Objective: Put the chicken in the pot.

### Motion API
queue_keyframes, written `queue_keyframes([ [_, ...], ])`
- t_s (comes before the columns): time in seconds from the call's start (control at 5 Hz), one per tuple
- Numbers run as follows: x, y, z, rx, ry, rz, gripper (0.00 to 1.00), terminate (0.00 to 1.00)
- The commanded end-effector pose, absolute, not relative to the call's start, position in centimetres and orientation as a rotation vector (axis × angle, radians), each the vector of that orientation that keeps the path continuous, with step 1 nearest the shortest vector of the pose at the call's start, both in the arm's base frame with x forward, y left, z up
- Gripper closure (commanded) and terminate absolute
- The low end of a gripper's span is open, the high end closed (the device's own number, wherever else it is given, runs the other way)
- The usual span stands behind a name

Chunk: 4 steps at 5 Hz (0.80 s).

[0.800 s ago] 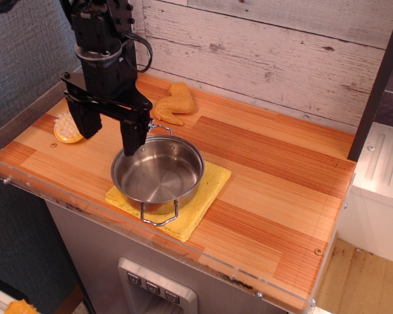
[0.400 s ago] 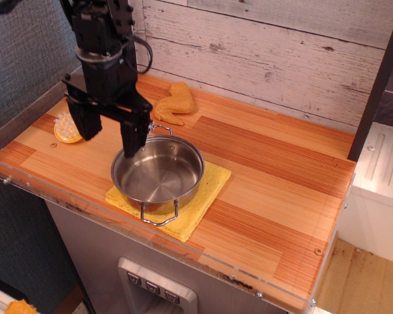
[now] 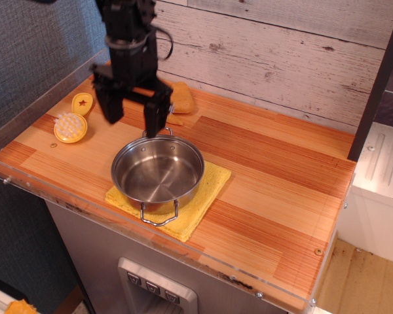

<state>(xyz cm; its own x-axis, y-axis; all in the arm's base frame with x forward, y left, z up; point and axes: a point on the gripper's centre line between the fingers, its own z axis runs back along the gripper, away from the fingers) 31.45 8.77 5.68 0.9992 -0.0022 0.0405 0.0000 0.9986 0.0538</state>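
Hanging above the pot's (image 3: 158,173) far rim, the gripper (image 3: 133,116) is seen spread wide and empty; the chicken (image 3: 181,98) is partly hidden behind it.

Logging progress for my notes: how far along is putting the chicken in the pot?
Early stage. Nothing looks done: the pot is empty on its yellow cloth. In hand: the gripper hangs open, holding nothing, just in front of the chicken, which lies on the counter near the back wall, partly hidden behind it. Left: grasp the chicken, carry it over and drop it in the pot.
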Motion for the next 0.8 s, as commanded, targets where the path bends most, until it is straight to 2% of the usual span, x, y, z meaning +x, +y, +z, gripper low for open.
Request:
queue_keyframes([
  [0.0, 35.7, 8.9, 7.5, 0.087, -0.099, 0.003, 0.00, 0.00],
  [0.4, 37.6, 9.1, 4.6, 0.108, -0.075, 0.034, 0.00, 0.00],
  [0.6, 38.9, 8.8, 4.4, 0.107, -0.086, 0.042, 0.00, 0.00],
])
